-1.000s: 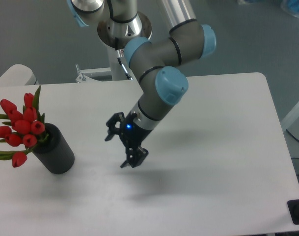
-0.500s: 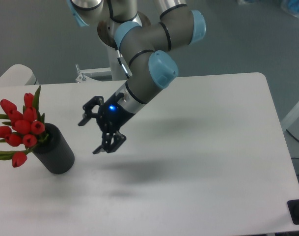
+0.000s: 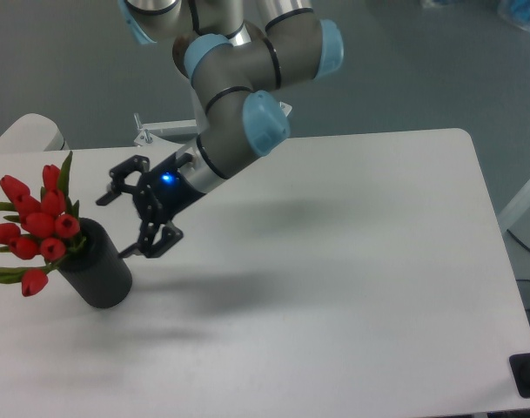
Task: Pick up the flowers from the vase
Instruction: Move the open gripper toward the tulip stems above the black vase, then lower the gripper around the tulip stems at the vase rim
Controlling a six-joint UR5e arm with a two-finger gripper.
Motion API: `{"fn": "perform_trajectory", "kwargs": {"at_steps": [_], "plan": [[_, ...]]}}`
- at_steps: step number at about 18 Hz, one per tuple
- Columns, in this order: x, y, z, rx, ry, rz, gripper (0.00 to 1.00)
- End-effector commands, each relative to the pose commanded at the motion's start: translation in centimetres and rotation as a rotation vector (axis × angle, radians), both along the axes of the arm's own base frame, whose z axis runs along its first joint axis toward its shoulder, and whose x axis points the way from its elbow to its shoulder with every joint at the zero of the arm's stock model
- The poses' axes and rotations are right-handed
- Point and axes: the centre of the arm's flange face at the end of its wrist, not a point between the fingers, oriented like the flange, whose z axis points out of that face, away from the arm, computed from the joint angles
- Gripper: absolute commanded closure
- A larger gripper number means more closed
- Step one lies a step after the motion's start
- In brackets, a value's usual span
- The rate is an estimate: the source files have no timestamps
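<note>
A bunch of red tulip flowers (image 3: 34, 226) with green leaves leans out of the top of a matte black vase (image 3: 99, 268) at the left of the white table. My gripper (image 3: 114, 225) hangs just right of the vase top, its black fingers spread open and pointing left toward the flowers. Nothing sits between the fingers. One fingertip (image 3: 130, 253) is close to the vase's upper right rim; whether it touches cannot be told.
The white table (image 3: 352, 261) stretches to the right and front. A second pale surface edge (image 3: 25, 131) shows at the far left behind the table. A metal bracket (image 3: 147, 132) sits at the table's back edge near the arm's base.
The arm has swung left across the table, carrying the open gripper from the table's middle to just beside the vase. The flowers and vase have not moved.
</note>
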Motion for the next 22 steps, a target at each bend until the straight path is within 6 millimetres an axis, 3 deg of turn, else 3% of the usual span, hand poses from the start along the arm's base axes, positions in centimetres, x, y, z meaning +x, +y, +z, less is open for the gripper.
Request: {"fn": "perform_trajectory", "kwargs": {"at_steps": [22], "plan": [[2.1,3.0,-3.4,0.048,-0.066,-0.055,0.00]]}}
